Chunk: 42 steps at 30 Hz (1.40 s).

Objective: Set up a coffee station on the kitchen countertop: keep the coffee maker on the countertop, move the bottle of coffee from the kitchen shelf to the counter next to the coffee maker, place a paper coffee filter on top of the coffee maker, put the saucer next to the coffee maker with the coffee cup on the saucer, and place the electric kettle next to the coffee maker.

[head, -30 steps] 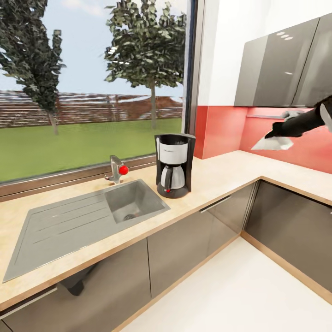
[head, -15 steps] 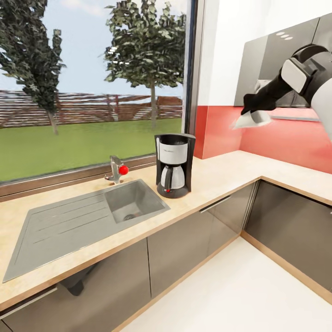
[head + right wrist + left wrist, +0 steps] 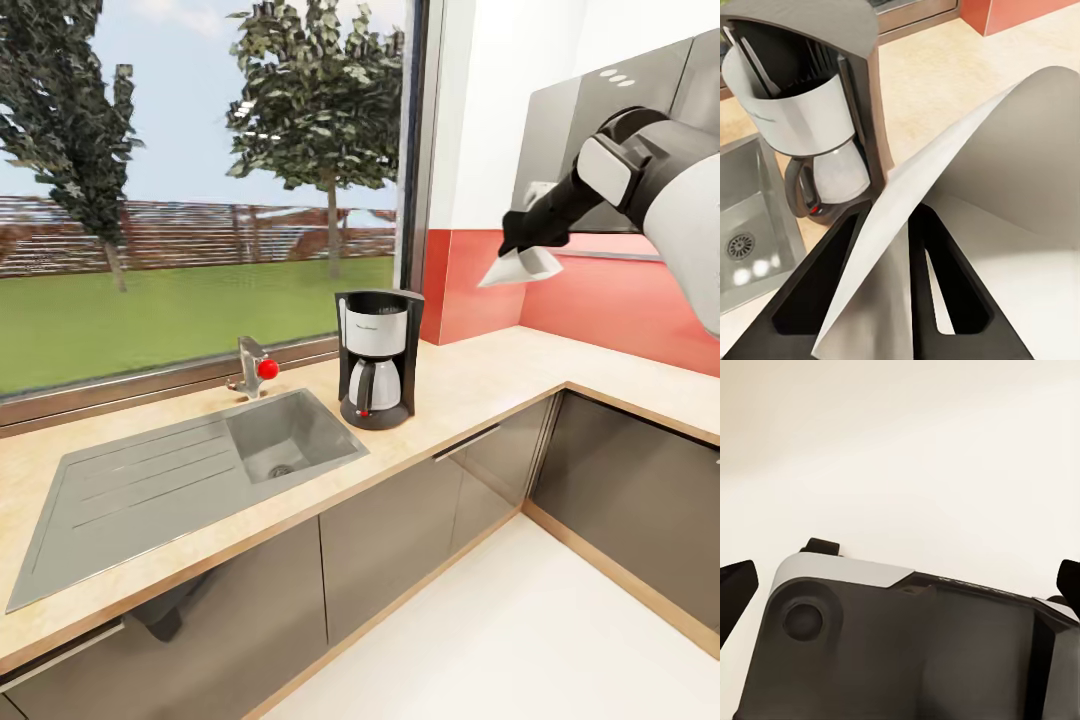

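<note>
Daylight from a wide window falls on the countertop (image 3: 470, 385), an L-shaped wood-grain run with a steel sink (image 3: 285, 440) at left. The coffee maker (image 3: 377, 358) stands just right of the sink, upright, top open. The right gripper (image 3: 522, 238) is raised above and to the right of the machine, well apart from it, fingers (image 3: 832, 289) closed on the paper coffee filter (image 3: 520, 267), which hangs below them. Left gripper fingers (image 3: 735, 592): tips appear widely spread, holding nothing. Risk: the filter is thin and pinched at one edge; a fast descent could fold it or let it slip, and an off-centre release would drop it beside the opening.
</note>
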### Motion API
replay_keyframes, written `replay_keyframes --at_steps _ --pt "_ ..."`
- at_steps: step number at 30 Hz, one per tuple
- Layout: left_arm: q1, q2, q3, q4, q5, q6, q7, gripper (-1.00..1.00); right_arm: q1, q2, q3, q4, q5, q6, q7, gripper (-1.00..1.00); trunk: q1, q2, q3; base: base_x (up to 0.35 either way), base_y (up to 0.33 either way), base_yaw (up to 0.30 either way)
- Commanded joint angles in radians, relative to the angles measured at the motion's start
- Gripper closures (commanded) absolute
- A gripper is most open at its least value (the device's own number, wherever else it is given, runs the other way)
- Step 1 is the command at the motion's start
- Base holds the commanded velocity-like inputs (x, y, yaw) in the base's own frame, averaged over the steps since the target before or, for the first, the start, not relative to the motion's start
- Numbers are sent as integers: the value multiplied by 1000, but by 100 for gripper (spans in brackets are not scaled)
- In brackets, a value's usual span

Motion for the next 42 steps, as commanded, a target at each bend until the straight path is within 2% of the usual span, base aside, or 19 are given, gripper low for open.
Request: replay_keyframes --at_steps 1,4,5,9,18,36,42 --pt "0 -1 3 -2 3 -1 0 -100 -1 1 9 1 -9 2 2 100 0 -1 -1 0 0 0" --pt "0 -1 3 -2 3 -1 0 -100 -1 14 9 1 -9 2 2 100 0 -1 -1 11 0 0" --pt "0 -1 3 -2 4 -1 0 -100 -1 25 9 1 -9 2 2 100 0 -1 -1 153 0 0" --pt "0 -1 2 -2 3 -1 0 -100 -1 35 8 2 -9 1 2 100 0 -1 -1 96 0 0" --pt "0 -1 1 -2 3 -1 0 -100 -1 43 7 3 -9 -1 2 100 0 -1 -1 14 0 53" --pt "0 -1 1 -2 4 -1 0 -100 -1 55 6 3 -9 -1 2 100 0 -1 -1 0 0 251" --pt "0 -1 1 -2 4 -1 0 -100 -1 65 6 3 -9 -1 2 100 0 -1 -1 130 -53 106"
